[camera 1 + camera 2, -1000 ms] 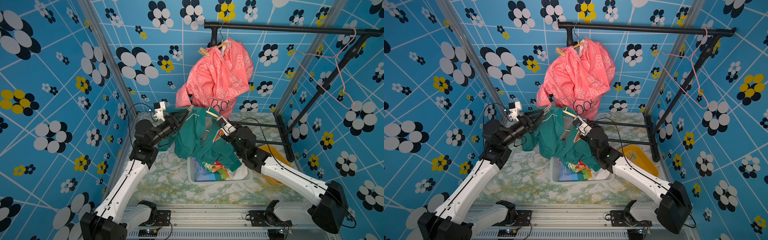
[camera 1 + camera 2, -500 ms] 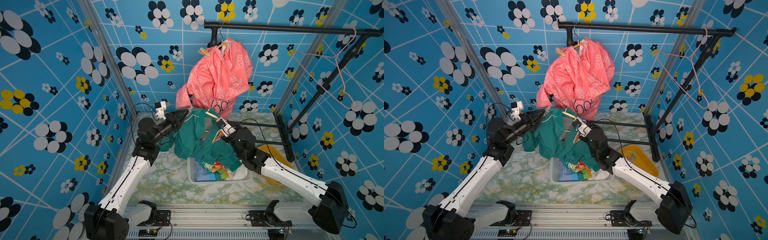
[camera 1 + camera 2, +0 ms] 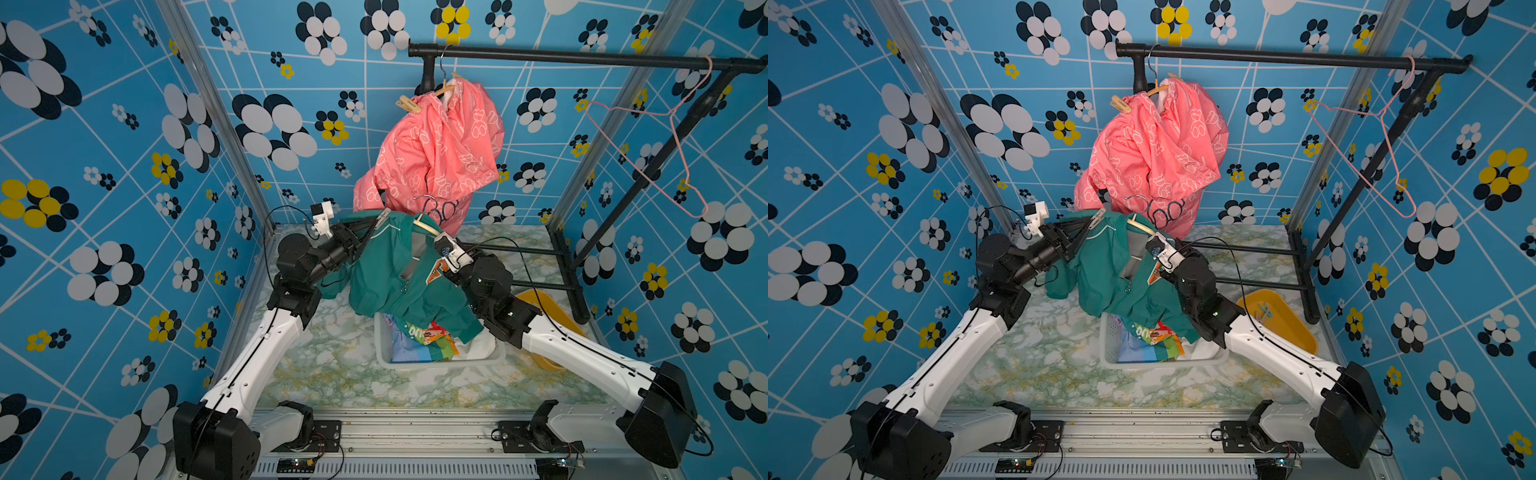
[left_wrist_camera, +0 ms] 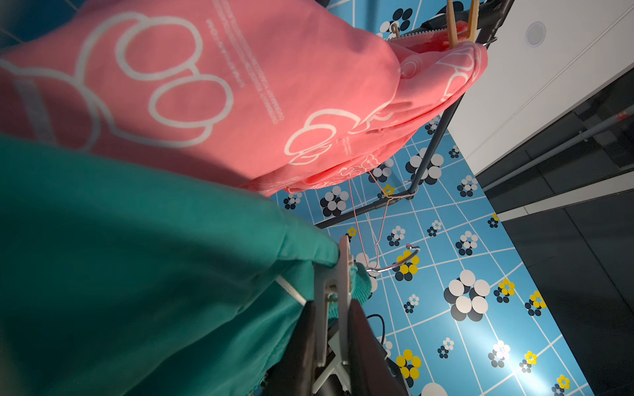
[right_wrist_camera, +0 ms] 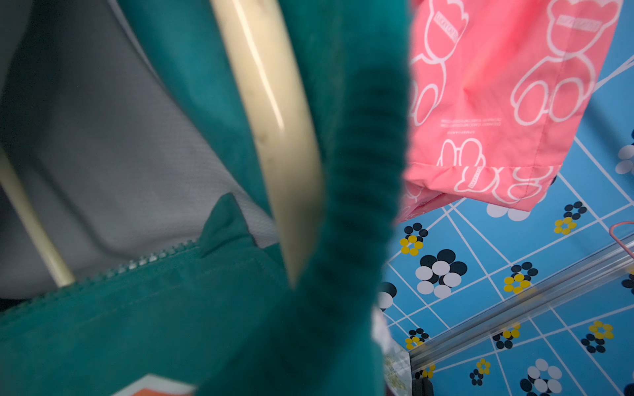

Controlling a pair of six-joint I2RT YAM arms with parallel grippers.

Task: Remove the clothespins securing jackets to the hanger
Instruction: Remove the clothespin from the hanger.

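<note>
surface: green-veined marble tabletop [image 3: 332, 365]; white basket [image 3: 440, 362] of coloured clothes mid-table, yellow tray [image 3: 1287, 324] beside it.
room: blue flower-print walls [image 3: 124, 166]; black rail [image 3: 582, 56] carries the pink jacket [image 3: 436, 153], pinned by a tan clothespin [image 3: 409, 104], and a bare pink wire hanger [image 3: 665, 166].
teal jacket [image 3: 386, 274]: on a cream hanger [image 3: 428, 226], aloft over the basket.
left gripper [image 4: 332, 329]: pinched on the whitish-grey clothespin [image 4: 338, 281] at the teal jacket's shoulder.
right gripper [image 3: 437, 237]: closed tight, tips buried under the teal jacket.

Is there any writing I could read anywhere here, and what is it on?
"00": white figures on the colourful garment in the basket, partly hidden.
Pink jacket: lettering across the bears and fine print lines, too blurred to read.
Orange badge on the teal jacket: too small to read.
</note>
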